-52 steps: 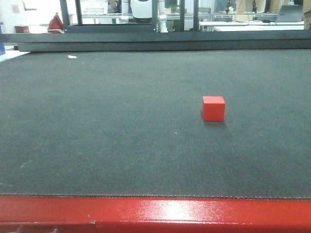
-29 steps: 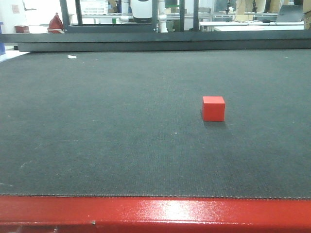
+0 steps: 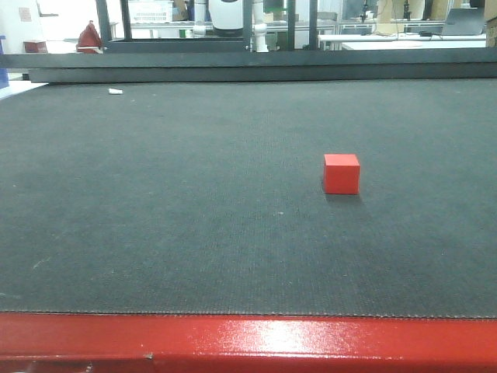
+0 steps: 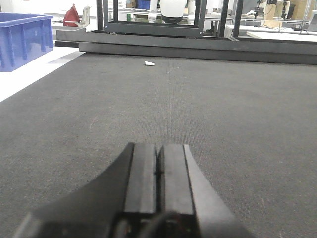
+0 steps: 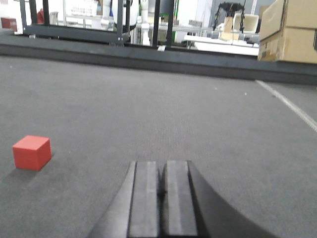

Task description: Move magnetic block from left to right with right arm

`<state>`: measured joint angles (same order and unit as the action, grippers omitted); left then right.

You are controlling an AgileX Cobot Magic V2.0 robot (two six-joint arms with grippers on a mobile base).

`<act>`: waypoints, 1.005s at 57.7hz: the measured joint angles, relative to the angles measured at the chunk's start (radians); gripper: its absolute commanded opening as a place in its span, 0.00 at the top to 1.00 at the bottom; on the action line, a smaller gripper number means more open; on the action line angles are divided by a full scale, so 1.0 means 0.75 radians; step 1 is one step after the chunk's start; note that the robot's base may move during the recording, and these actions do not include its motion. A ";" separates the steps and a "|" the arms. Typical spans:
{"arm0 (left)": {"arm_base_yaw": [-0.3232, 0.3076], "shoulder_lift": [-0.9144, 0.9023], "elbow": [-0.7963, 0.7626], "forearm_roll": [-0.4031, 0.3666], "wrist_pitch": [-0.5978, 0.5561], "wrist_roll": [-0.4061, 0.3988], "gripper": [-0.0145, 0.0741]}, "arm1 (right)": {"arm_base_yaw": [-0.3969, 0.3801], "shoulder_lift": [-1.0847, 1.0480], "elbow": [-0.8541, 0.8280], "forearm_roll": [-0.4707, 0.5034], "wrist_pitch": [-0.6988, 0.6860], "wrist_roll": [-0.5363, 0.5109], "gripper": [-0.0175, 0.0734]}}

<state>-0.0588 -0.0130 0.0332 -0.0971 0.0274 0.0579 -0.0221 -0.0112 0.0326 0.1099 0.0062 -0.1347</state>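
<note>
Starting at the left, I see the left fingers [image 4: 143, 173] pressed together, high over bare table [image 4: 247, 124]. I'd guess they are parked there because this job belongs to the other arm. The magnetic block [image 3: 342, 173] sits flat on the table, right of its middle, roughly midway between the red front edge [image 3: 248, 338] and the far edge, with nothing touching it. The right fingers [image 5: 144, 198] are likewise pressed together and empty, the block ahead and off to their left. They must spread before any grasp. Open room surrounds the block. Cardboard boxes [image 5: 290, 29] stand beyond the far right corner.
</note>
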 measured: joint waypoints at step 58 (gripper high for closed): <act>0.000 0.000 0.000 0.000 0.000 0.000 0.98 | 0.283 1.131 -1.052 -0.078 0.529 0.105 0.30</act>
<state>-0.0588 -0.0130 0.0332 -0.0971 0.0274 0.0579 0.1899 0.8369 -0.7561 0.0513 0.4030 -0.0560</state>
